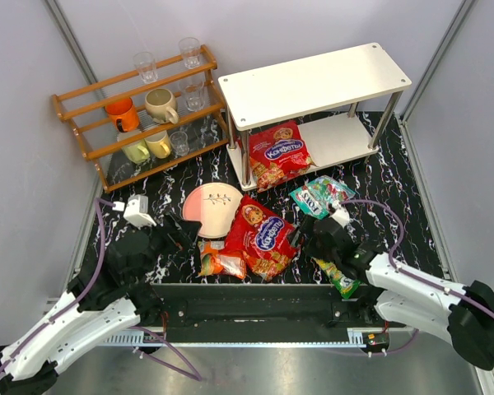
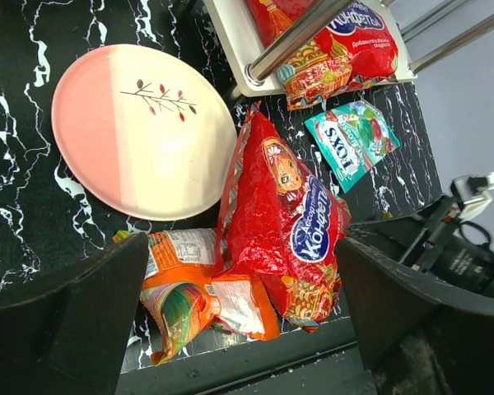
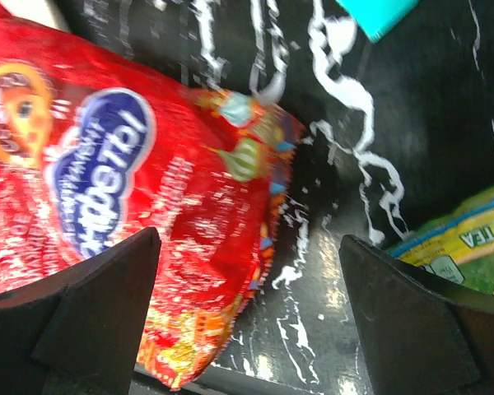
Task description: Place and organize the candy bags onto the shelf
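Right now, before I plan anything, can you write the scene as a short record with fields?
on shelf: one red bag, lower tier, overhanging its edge
on table: second red bag, orange bag, teal bag, yellow-green bag
left jaws: open, above orange bag
right jaws: open, beside second red bag
other: plate beside second red bag

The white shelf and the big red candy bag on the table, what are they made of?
The shelf boards look like white painted or laminated panel, smooth and matte; its legs are shiny metal tube, showing bright reflections. The red candy bag looks like thin glossy plastic film: crinkled, with glare spots.
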You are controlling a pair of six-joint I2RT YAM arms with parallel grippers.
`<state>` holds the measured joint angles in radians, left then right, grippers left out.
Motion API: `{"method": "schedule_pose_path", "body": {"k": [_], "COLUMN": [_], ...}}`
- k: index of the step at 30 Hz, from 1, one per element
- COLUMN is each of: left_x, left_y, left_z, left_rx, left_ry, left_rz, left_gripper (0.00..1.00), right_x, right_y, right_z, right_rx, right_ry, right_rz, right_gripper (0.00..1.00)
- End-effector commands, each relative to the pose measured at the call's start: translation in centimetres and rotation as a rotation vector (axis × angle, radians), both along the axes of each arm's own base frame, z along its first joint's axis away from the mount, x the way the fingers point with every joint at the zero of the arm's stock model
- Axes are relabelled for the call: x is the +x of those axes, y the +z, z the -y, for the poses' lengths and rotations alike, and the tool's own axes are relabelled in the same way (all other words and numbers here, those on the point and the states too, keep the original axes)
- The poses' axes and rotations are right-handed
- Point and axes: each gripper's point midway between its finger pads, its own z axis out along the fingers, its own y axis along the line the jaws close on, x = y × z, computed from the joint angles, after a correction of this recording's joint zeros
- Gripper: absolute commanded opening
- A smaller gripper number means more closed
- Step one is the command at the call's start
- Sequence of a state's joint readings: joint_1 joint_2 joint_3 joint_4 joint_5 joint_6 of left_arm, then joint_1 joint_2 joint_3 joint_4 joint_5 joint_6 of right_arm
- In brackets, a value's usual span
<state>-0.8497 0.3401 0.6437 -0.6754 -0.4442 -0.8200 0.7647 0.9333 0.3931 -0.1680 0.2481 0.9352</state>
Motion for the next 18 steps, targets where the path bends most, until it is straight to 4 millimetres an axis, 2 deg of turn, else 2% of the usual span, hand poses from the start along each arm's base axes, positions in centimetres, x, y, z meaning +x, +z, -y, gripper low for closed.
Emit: {"method": "schedule_pose_path", "body": {"k": [1,4,6,8,9,12,13,14,16,17,18], "left_x": [0.5,0.6,0.7,0.7,0.7,0.9,0.9,0.9,1.1,0.9,1.1], "left_y": [0.9,0.9,0.8,0.9,0.8,0.5,0.4,0.1,0.1,-0.3,0.3], "left_z": [1.3,1.5,1.6,1.6,1.6,1.7,1.8,2.0,2.7,3.4,4.3], "left_rx": [-0.023,-0.017,-0.016,-0.02,-0.018,-0.017,-0.016,-0.016,-0.025,-0.029,-0.05], "left_ry": [-0.034,-0.041,-0.041,-0.038,-0.04,-0.038,-0.04,-0.047,-0.068,-0.1,-0.128], "left_rz": [0.029,0.028,0.029,0.032,0.033,0.032,0.03,0.027,0.034,0.025,0.05], "left_gripper": [0.99,0.99,0.99,0.99,0.99,0.99,0.99,0.99,0.99,0.99,0.99], "right_x": [-0.2,0.2,0.2,0.3,0.3,0.4,0.3,0.3,0.2,0.2,0.0], "right_y": [-0.5,0.0,-0.4,-0.2,0.1,1.8,2.1,3.8,5.3,7.5,8.6], "right_z": [-2.1,-4.3,-5.0,-5.8,-6.0,-6.3,-6.1,-6.0,-5.3,-4.9,-4.8], "right_rx": [0.189,0.291,0.318,0.355,0.374,0.416,0.394,0.39,0.339,0.331,0.322], "right_ry": [-0.061,-0.008,0.004,0.031,0.042,0.084,0.092,0.12,0.135,0.164,0.183], "right_rz": [-0.079,-0.065,-0.078,-0.064,-0.049,0.023,0.026,0.083,0.113,0.191,0.222], "right_gripper": [1.0,1.0,0.99,0.83,0.54,0.07,0.03,0.0,0.0,0.0,0.0]}}
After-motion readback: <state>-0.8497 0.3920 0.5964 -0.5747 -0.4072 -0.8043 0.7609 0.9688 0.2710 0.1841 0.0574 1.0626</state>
